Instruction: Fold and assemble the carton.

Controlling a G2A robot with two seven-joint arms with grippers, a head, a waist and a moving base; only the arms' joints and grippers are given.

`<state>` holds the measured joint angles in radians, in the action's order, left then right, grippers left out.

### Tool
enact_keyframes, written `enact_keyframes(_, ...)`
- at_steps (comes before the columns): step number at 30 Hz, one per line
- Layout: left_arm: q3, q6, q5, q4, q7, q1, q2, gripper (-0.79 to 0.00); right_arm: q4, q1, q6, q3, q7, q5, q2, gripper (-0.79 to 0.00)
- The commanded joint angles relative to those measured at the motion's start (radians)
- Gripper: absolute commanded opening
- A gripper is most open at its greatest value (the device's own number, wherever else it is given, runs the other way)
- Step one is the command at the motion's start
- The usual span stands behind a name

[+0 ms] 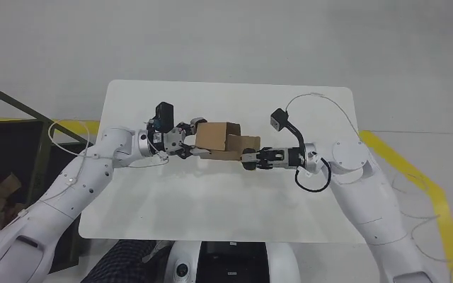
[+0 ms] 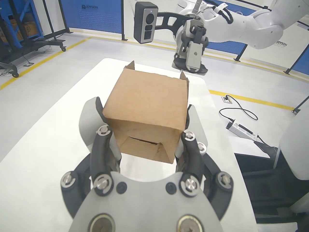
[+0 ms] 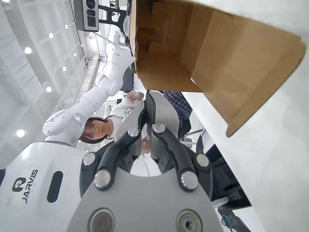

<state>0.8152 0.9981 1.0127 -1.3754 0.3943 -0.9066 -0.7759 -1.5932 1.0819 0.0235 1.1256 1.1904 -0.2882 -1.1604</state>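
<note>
Left gripper (image 2: 144, 109) is clamping the carton (image 2: 149, 90) by its side walls over mid-table (image 1: 212, 205), and it's pointing the open end at the other arm (for flap access, I'd guess). Right gripper (image 3: 147, 102) is sitting pinched closed at that rim.

The robot's white left arm (image 1: 106, 152) and white right arm (image 1: 350, 159) stretch inward, wrists facing each other. The left gripper (image 2: 144, 107), its black-padded fingers (image 2: 100, 107) spread wide, clamps opposite sides of a brown cardboard carton (image 2: 149, 100). The right gripper (image 3: 147, 97) points toward it, fingers pressed flat together.
</note>
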Motion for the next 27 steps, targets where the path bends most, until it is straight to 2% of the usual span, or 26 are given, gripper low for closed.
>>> enact_keyframes(1,0.006,-0.001,0.000,-0.004,-0.004,-0.005,-0.002,-0.382,-0.008,0.004,0.007,-0.010,-0.008,0.004,0.000,-0.785)
enact_keyframes(7,0.022,0.005,0.003,-0.016,-0.016,-0.019,-0.010,-0.354,0.022,-0.006,0.005,-0.024,-0.045,-0.006,-0.002,-0.785)
enact_keyframes(13,0.039,0.014,0.008,-0.030,-0.028,-0.032,-0.015,-0.376,0.041,-0.019,-0.004,-0.032,-0.060,-0.013,-0.003,-0.785)
enact_keyframes(27,0.036,0.014,0.000,-0.061,-0.053,-0.046,-0.025,-0.369,0.102,-0.083,-0.043,-0.101,-0.060,-0.051,-0.019,-0.785)
